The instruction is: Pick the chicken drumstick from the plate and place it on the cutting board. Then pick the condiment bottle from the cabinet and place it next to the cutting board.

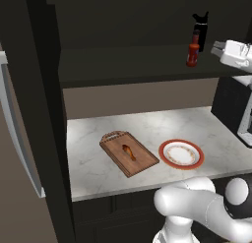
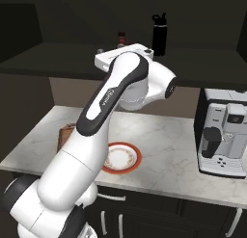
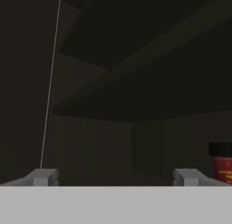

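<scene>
Left base view: chicken drumstick (image 1: 128,152) lies on the cutting board (image 1: 140,162), roughly mid-board, so part one looks done. Plate (image 1: 196,162) sits bare on the bench (image 1: 88,170) just right of the board, not touching it. Condiment bottle (image 1: 193,49) stands upright on the cabinet (image 1: 123,65) shelf, just in front of a taller black bottle (image 1: 200,24). The white hand comes in from the right edge at shelf height, near the red bottle but apart from it.

Right base view: arm reaches up and back toward the shelf, and its upper link hides most of the board and part of the plate (image 2: 135,157). Only the red bottle's cap (image 2: 121,38) pokes out above the arm; black bottle (image 2: 159,33) to its right. Coffee machine (image 2: 223,133) at the right of the bench, well clear.

Hand view: looking into the dark cabinet interior. Gripper (image 3: 115,177) has its fingers wide apart with nothing between them. Condiment bottle (image 3: 222,164) sits at the right edge, outside the right finger, so not lined up for a grasp.

Judgement: second part is barely started. Left to do: centre on the bottle, close, lift out, set it down beside the board.
</scene>
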Tool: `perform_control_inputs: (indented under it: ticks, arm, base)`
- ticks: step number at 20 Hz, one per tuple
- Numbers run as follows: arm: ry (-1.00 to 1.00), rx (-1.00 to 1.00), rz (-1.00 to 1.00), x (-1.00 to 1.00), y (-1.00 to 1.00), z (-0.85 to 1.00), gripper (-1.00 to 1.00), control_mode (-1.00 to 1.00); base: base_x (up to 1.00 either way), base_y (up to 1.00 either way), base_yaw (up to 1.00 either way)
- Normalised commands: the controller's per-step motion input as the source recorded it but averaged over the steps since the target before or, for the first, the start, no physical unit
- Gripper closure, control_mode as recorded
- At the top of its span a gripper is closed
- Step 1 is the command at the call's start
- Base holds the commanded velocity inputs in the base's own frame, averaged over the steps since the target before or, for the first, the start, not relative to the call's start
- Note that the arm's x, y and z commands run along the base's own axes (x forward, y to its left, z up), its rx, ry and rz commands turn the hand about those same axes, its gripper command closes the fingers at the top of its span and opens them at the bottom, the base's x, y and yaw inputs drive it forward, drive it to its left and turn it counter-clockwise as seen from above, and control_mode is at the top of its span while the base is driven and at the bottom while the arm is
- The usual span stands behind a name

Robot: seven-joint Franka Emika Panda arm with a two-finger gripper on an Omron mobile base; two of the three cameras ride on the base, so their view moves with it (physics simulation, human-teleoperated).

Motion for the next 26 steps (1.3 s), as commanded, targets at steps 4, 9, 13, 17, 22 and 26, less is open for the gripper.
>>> perform_control_inputs:
  ticks: [4, 9, 13, 17, 22, 26]
  arm:
    - [0.0, 0.0, 0.0, 0.29, 0.0, 0.0, -1.0, -1.0]
    - [0.0, 0.0, 0.0, 0.29, 0.0, 0.0, -1.0, -1.0]
    - [0.0, 0.0, 0.0, 0.25, 0.0, 0.0, -1.0, -1.0]
    - [0.0, 0.0, 0.0, 0.24, 0.0, 0.0, -1.0, -1.0]
    - [0.0, 0.0, 0.0, 0.24, 0.0, 0.0, -1.0, -1.0]
    - [0.0, 0.0, 0.0, 0.25, 0.0, 0.0, -1.0, -1.0]
  base:
    - [0.0, 0.0, 0.0]
    - [0.0, 0.0, 0.0]
    - [0.0, 0.0, 0.0]
    - [0.0, 0.0, 0.0]
    - [0.0, 0.0, 0.0]
    - [0.0, 0.0, 0.0]
